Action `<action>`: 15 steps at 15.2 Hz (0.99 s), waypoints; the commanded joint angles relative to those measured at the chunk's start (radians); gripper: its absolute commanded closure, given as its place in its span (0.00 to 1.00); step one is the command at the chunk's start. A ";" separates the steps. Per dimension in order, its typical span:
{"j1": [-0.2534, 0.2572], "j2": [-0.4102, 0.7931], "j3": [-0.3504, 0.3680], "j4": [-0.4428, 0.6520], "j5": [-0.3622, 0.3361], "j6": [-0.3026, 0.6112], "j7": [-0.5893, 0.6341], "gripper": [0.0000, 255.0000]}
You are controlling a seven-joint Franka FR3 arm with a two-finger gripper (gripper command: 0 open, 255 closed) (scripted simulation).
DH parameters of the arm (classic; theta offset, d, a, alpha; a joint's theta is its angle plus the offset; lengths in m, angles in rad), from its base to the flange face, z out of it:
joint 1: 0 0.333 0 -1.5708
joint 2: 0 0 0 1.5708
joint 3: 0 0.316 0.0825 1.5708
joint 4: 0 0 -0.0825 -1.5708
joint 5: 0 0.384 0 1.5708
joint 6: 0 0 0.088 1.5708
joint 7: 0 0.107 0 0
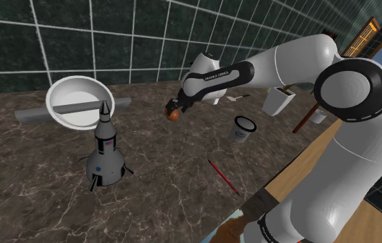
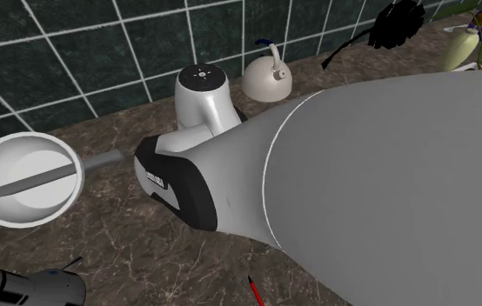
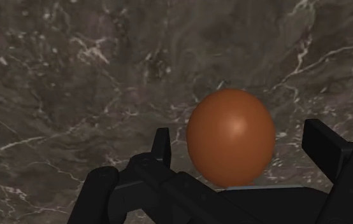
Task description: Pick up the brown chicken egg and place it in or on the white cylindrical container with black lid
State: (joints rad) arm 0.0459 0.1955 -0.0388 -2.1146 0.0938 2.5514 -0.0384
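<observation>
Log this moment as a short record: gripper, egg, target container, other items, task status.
gripper: fingers apart, egg between them with a gap showing on each side
egg: orange-brown, at the fingertips, not in the container
container: white with a black rim, upright on the counter, to the shoulder view's right of the egg and apart from it
other items: white bowl, rocket model, red pencil
task status: egg not yet placed
</observation>
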 commanded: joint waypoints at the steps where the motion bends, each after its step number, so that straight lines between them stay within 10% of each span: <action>1: 0.000 0.030 0.002 0.010 0.004 0.021 -0.002 0.00; 12: 0.000 0.060 0.004 0.014 0.008 0.046 -0.005 0.00; 13: 0.000 0.060 0.004 0.014 0.008 0.046 -0.005 1.00; 15: 0.000 0.060 0.004 0.014 0.008 0.046 -0.005 1.00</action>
State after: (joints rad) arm 0.0454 0.2552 -0.0349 -2.1004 0.1019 2.5975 -0.0435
